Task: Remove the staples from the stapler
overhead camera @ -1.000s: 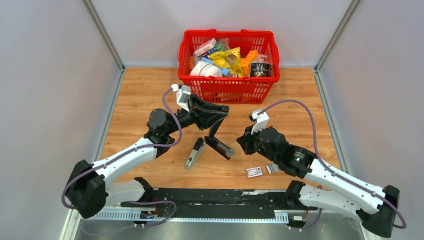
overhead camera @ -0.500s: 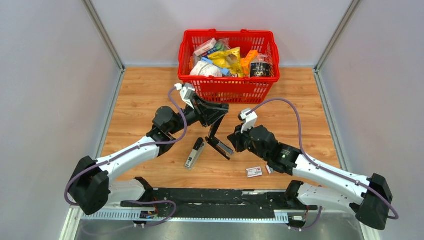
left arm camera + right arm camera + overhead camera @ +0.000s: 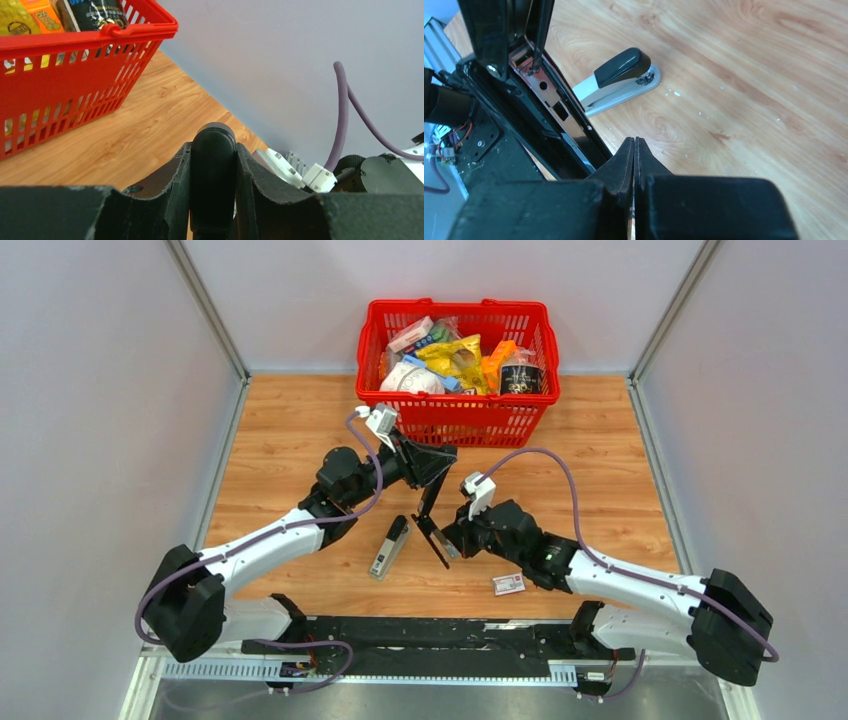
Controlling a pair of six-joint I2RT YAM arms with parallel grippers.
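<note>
My left gripper is shut on the top end of a black stapler and holds it above the wood, hinged open. In the left wrist view its rounded black end sits clamped between my fingers. My right gripper is shut with nothing in it, its tips right beside the stapler's lower arm, whose open metal channel faces the right wrist camera. I cannot make out a strip of staples in the channel. Tiny pale bits lie scattered on the wood.
A second stapler, grey with a black top, lies flat just left of the held one. A small white-and-red box lies near the front edge under my right arm. A red basket full of packets stands at the back.
My right arm has swung left and its shut gripper now sits next to the stapler's lower arm. My left arm has shifted slightly, and the stapler hangs more upright.
</note>
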